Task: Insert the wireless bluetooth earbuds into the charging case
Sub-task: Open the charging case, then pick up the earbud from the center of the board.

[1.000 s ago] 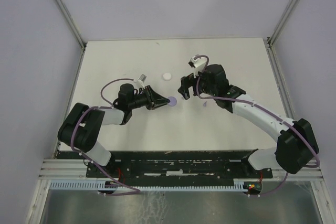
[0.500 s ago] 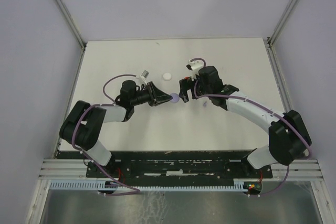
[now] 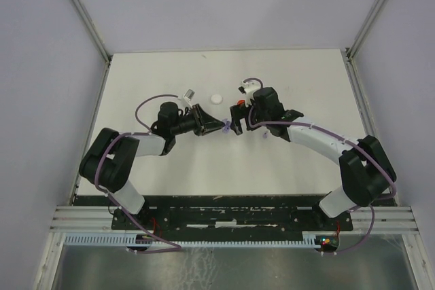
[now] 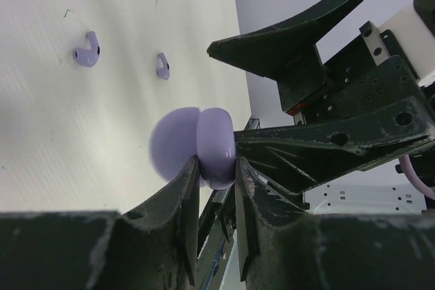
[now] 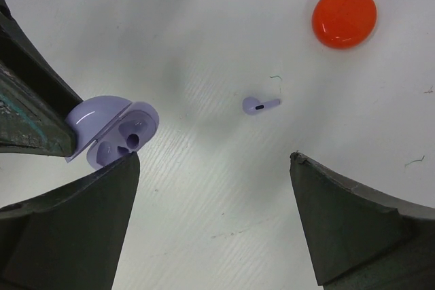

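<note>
My left gripper (image 3: 212,127) (image 4: 214,166) is shut on the rim of an open pale purple charging case (image 3: 225,127) (image 4: 194,142) and holds it sideways well above the table. In the right wrist view the case (image 5: 114,130) shows its lid up and two empty sockets. My right gripper (image 3: 236,120) (image 5: 215,157) is open and empty, right beside the case, with its left finger (image 5: 81,229) at the case's edge. Two pale purple earbuds (image 4: 87,53) (image 4: 163,66) lie on the table beyond. One earbud (image 5: 259,104) (image 3: 265,134) lies between my right fingers' line of sight.
A red round disc (image 5: 344,17) lies on the table past the earbud. A white round disc (image 3: 217,98) lies behind the two grippers. The white table (image 3: 285,168) is walled by grey panels at left, back and right.
My right gripper has moved down, closer to the purple case. My left gripper has shifted slightly toward it, still holding the case.
</note>
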Controlling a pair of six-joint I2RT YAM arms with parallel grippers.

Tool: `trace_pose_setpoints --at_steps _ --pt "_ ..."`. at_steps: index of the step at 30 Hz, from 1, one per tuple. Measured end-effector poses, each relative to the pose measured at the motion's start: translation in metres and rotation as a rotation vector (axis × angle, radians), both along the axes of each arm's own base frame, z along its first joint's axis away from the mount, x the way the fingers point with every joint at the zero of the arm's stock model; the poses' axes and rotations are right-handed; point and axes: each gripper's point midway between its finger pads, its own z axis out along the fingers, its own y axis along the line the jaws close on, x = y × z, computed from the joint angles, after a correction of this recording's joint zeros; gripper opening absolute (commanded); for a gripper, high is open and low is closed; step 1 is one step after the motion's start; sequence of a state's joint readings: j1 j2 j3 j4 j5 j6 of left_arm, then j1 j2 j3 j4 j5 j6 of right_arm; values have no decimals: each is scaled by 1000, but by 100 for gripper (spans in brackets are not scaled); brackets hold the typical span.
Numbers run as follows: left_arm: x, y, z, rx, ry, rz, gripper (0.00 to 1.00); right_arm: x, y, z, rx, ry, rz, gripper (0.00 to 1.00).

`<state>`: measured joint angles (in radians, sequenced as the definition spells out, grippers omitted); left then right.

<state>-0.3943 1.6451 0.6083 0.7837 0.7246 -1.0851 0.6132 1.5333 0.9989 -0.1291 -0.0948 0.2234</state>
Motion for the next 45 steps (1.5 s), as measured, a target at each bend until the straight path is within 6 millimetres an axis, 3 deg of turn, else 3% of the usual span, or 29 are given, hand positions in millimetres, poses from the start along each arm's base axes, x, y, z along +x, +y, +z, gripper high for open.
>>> trace_pose_setpoints --at_steps 5,14,19,24,28,35,45 --pt "5 -3 9 -14 -16 0 3 0 0 -3 -3 5 0 100" --pt "8 -3 7 -12 -7 14 3 5 -2 -6 -14 -1 -27 100" --pt "17 0 16 -36 -9 38 3 10 -18 -11 -77 -11 -98 100" --pt "38 21 26 -81 -8 133 3 12 -36 -18 -155 -13 -155 99" --pt "44 38 26 -104 5 201 3 15 -44 -34 -238 15 -169 100" --pt "38 42 29 -139 6 212 3 18 -47 -68 -350 71 -125 97" --pt "36 49 38 -198 -10 228 3 31 -35 -85 -410 73 -65 96"
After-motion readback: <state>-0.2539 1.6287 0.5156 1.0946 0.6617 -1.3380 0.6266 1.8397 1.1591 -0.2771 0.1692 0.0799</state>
